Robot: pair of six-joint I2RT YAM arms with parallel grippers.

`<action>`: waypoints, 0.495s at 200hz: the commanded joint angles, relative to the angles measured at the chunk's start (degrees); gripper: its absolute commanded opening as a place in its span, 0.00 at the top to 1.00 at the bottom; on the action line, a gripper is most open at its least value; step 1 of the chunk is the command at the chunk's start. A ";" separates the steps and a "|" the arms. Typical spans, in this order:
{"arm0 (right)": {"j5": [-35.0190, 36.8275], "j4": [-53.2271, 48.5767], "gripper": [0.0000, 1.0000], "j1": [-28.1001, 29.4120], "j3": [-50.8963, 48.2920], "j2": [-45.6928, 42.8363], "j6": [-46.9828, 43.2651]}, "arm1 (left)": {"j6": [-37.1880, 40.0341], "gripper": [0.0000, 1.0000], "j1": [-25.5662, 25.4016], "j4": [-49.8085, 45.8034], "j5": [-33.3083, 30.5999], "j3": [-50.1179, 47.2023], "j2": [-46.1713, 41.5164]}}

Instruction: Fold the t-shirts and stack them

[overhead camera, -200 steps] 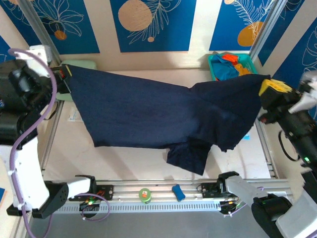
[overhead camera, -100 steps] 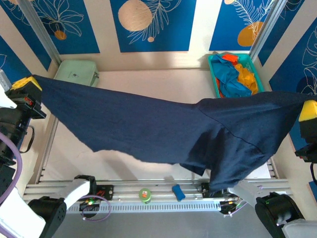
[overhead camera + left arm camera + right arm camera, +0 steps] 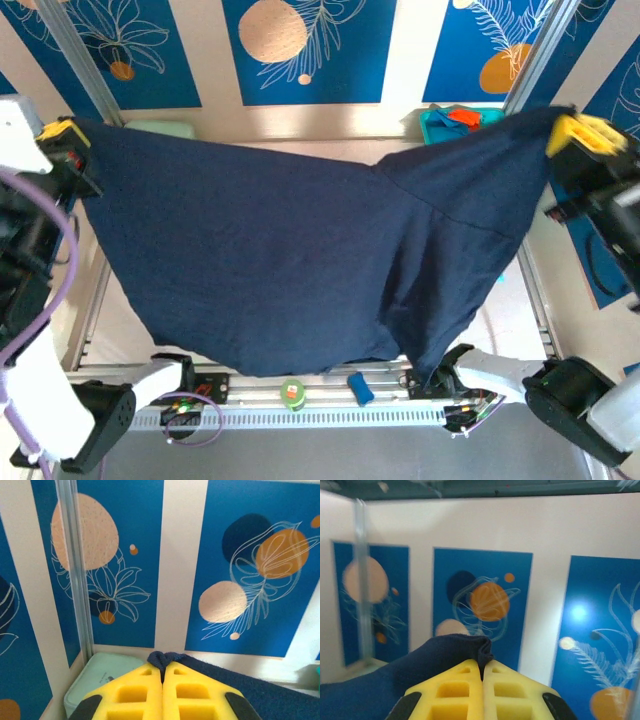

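Hanging | dark navy t-shirt [image 3: 290, 260] | stretched wide, sagging, right side creased

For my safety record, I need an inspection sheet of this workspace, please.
Surface: pale table, mostly hidden under the shirt.
Job's things: navy shirt held up, spread between both tools; blue and orange shirts in the teal basket.
Clutter: pale green box back left; small green item and small blue item on front rail.
Tools: left tool and right tool shut on the navy shirt.
Cables: purple cable loops by the left arm.
Surroundings: blue leaf-print wall panels.
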 commanded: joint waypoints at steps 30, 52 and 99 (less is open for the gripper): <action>2.01 6.75 1.00 -13.25 -5.78 13.04 -4.63 | 2.19 1.00 -0.31 15.85 -3.53 -15.92 9.22; -6.33 8.32 1.00 -22.82 -9.45 19.96 0.87 | 1.94 1.00 -0.31 21.81 -4.49 -20.59 15.55; -15.57 11.38 1.00 -29.05 -1.64 43.82 3.27 | 2.33 1.00 -0.31 30.83 -8.64 -17.50 35.13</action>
